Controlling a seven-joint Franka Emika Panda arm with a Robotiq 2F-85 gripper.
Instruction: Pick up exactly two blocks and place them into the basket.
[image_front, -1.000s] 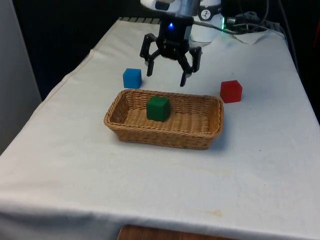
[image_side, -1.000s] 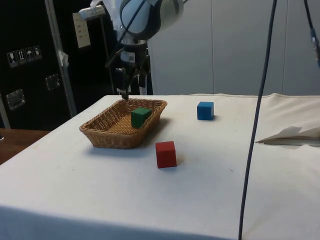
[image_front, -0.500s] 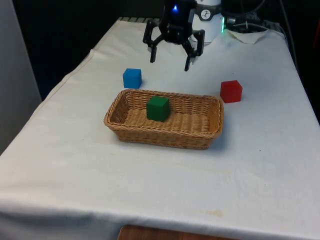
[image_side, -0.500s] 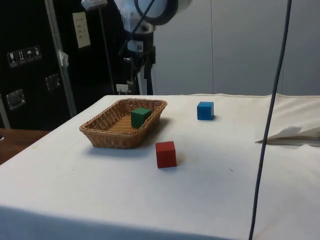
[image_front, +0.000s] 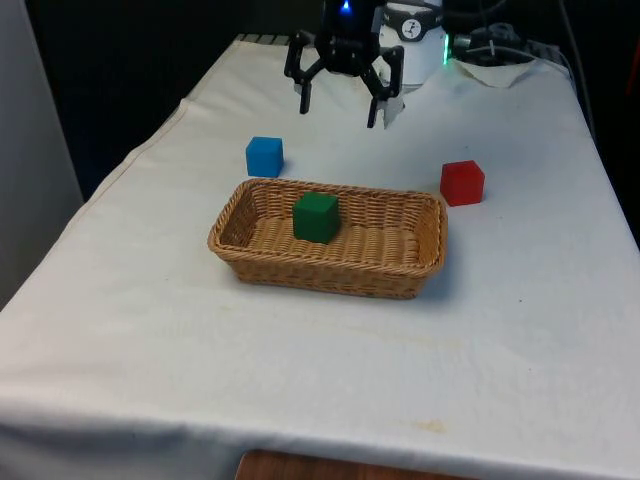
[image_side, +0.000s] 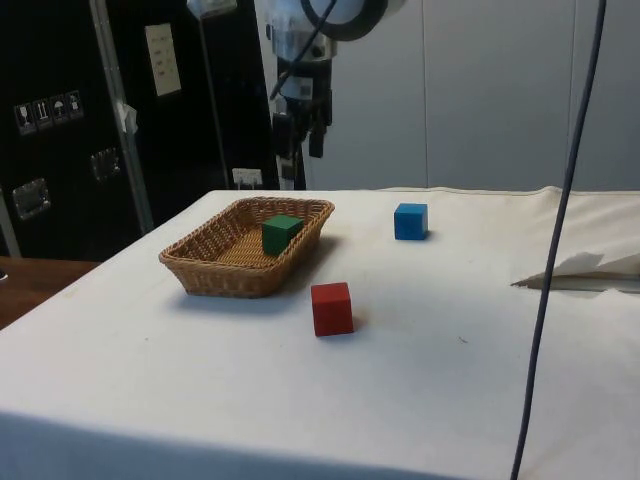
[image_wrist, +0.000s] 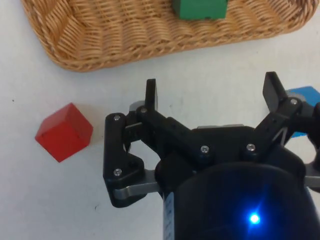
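- Judging from the front view, roughly half the task is taken as done: one small green cube-shaped block (image_front: 316, 217) is seen lying inside the oblong woven wicker basket (image_front: 262, 260), toward the front view's left half of it.
- One more block is judged still to be needed, and none is being carried.
- Beyond the basket, on the white-clothed desk (image_front: 300, 370), two candidates are found: a small red cube-shaped block (image_front: 462, 183) just past the basket's corner on the front view's right, and a small blue cube-shaped block (image_front: 264, 156) just past its corner on the front view's left.
- Above the basket's back edge, the black two-finger end effector (image_front: 340, 102) is seen raised well above the desk with its fingers spread and nothing between them.
- Both loose blocks lie farther from the camera and lower than the end effector, one to either side; in the wrist view the blue block (image_wrist: 302, 95) is partly hidden behind a finger, the red block (image_wrist: 64, 132) apart on the other side.
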